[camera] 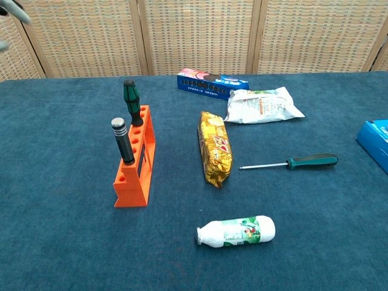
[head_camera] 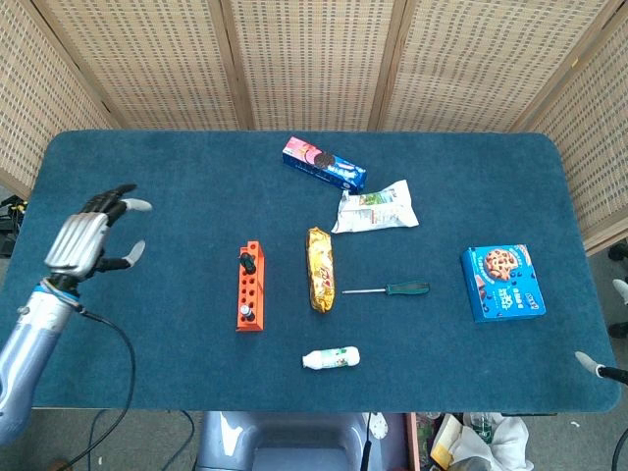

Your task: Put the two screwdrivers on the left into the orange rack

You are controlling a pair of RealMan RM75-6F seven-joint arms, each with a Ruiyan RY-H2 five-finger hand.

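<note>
The orange rack stands left of centre on the blue table. Two screwdrivers stand upright in it: a green-handled one at its far end and a black-handled one nearer the front. My left hand is open at the far left of the table, well away from the rack, with fingers spread and nothing in it. In the chest view only two fingertips show at the top left. My right hand shows only in part, at the right edge of the head view.
A third screwdriver with a green handle lies right of a golden snack bag. A white bottle lies near the front edge. A blue biscuit pack, a white pouch and a blue cookie box sit further off.
</note>
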